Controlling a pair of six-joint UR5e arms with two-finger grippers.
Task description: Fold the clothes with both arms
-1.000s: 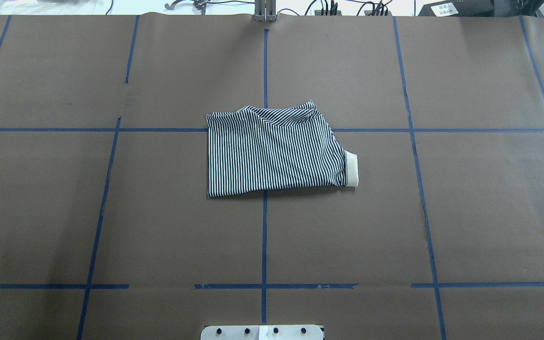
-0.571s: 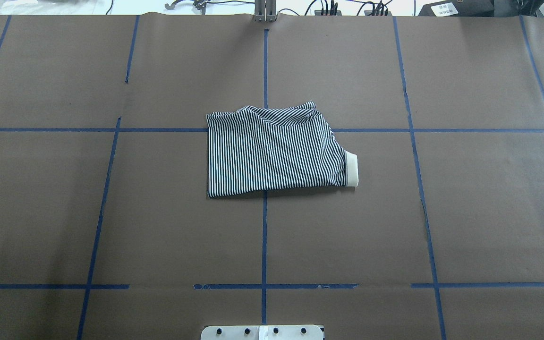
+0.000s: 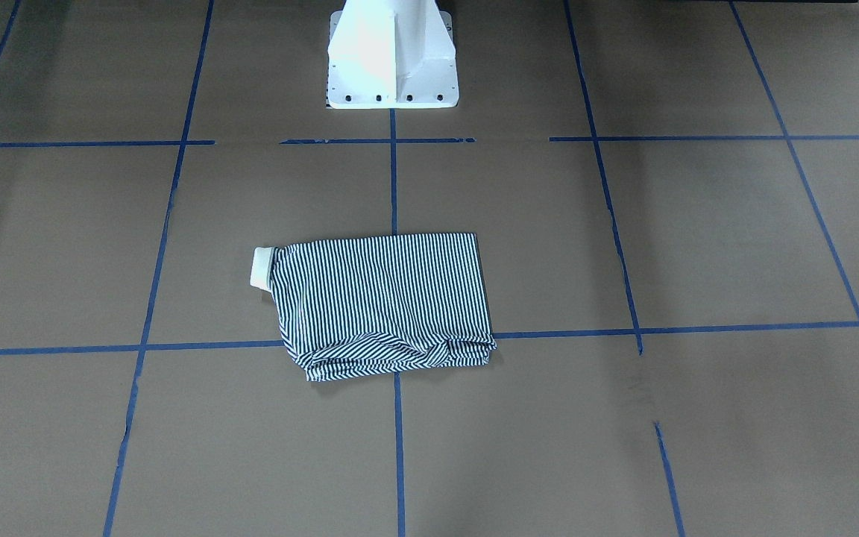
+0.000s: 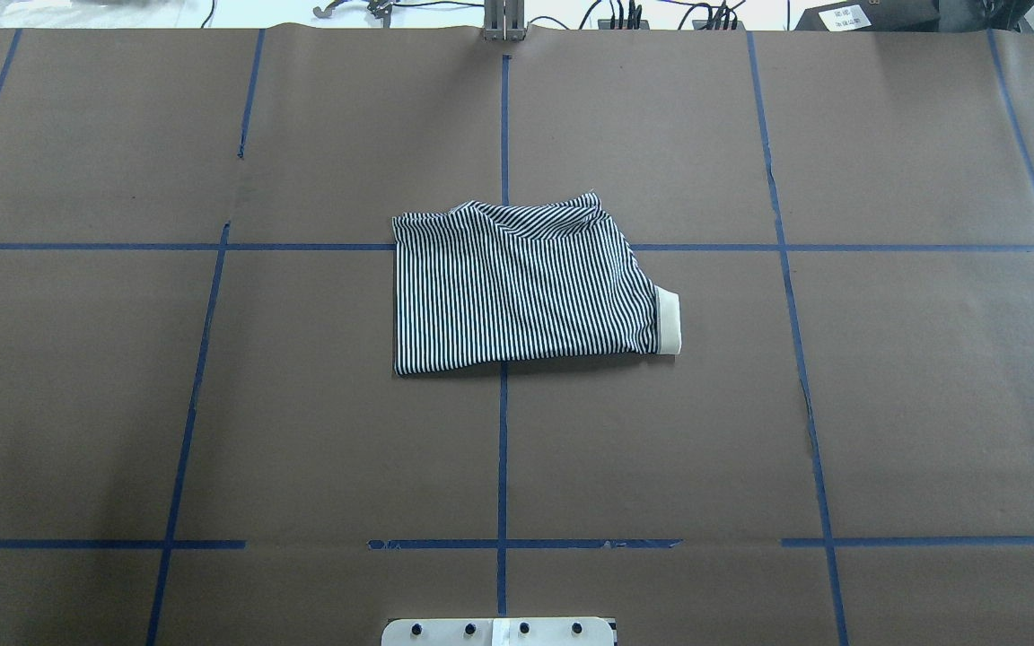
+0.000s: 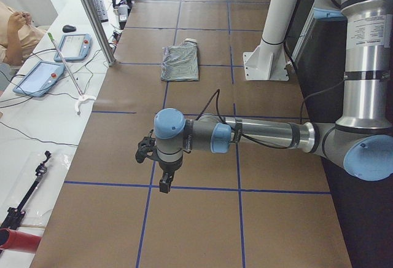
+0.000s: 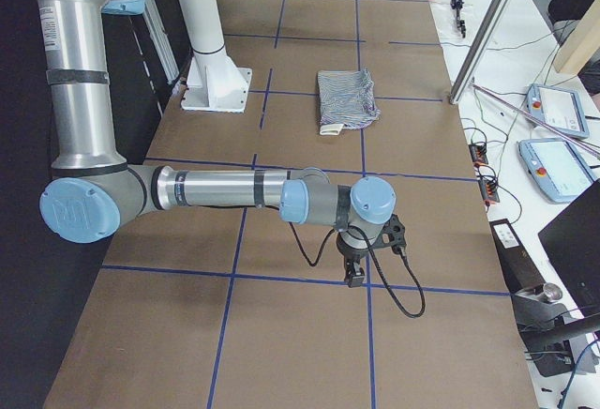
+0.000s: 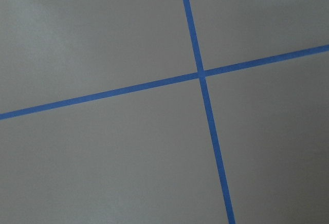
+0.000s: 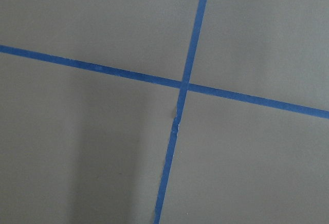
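Observation:
The clothes, a navy-and-white striped shirt (image 4: 526, 287), lie folded into a compact rectangle at the table's centre, with a cream edge (image 4: 668, 323) sticking out on one side. The shirt (image 3: 385, 298) is bunched along its far hem, and shows small in the side views (image 5: 180, 64) (image 6: 345, 99). Neither arm is near it. My left gripper (image 5: 163, 183) hangs over bare paper far toward the table's left end, my right gripper (image 6: 354, 273) likewise toward the right end. Only the side views show them, so I cannot tell if they are open or shut. Both wrist views show just brown paper and blue tape.
The white pedestal base (image 3: 392, 60) stands in front of the shirt. Blue tape lines (image 4: 503, 449) grid the brown paper. A side bench holds tablet pendants (image 5: 37, 77) and cables, with a person's arm (image 5: 15, 28) at its far end. More pendants (image 6: 560, 109) lie on the other side.

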